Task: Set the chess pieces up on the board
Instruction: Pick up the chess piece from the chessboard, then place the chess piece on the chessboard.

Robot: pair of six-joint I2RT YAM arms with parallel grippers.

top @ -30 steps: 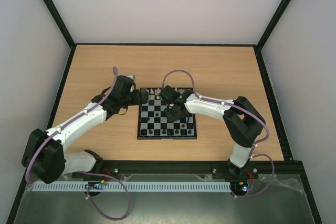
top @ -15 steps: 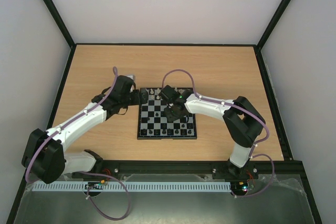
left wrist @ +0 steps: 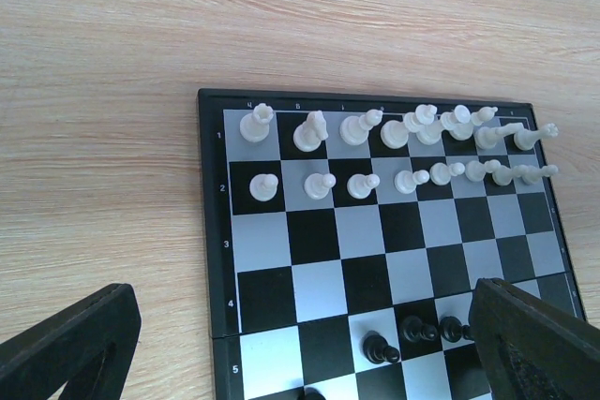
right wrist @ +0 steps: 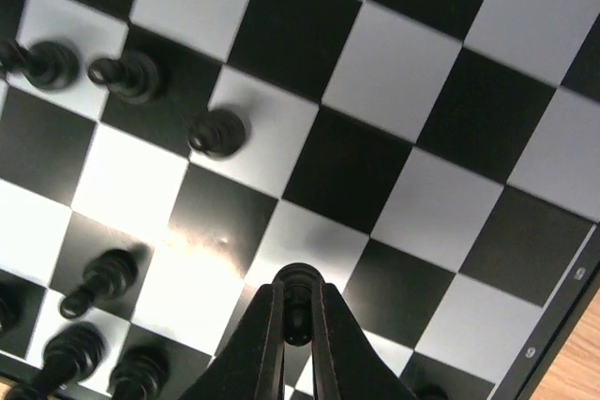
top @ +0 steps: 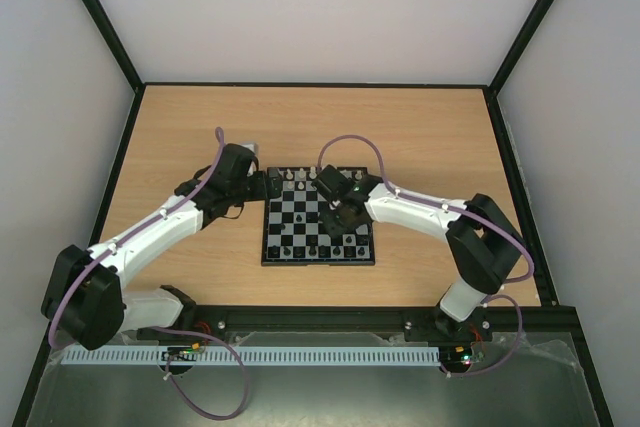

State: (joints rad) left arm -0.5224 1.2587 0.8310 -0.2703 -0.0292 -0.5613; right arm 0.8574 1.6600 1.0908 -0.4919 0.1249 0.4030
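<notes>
The board (top: 267, 248) lies mid-table, its squares filling the right wrist view (right wrist: 403, 72). Cream-white chess pieces (left wrist: 394, 130) stand in two rows along its far side. Black chess pieces (left wrist: 413, 330) sit scattered toward the near side. My right gripper (right wrist: 296, 311) is shut on a small black piece (right wrist: 298, 280) and holds it just above the squares; from above it hangs over the board's right half (top: 337, 210). Other black pieces (right wrist: 216, 132) stand to its left. My left gripper (left wrist: 305, 362) is open with nothing between its fingers, at the board's left edge (top: 262, 185).
Bare wooden table (top: 420, 137) surrounds the board, bounded by a black frame and white walls. The right arm's elbow (top: 485, 237) rises to the right of the board, and the left arm (top: 150, 232) reaches in from the near left.
My right gripper has closed on the black piece and shifted slightly right over the board, its elbow swinging outward. The left arm has stayed where it was.
</notes>
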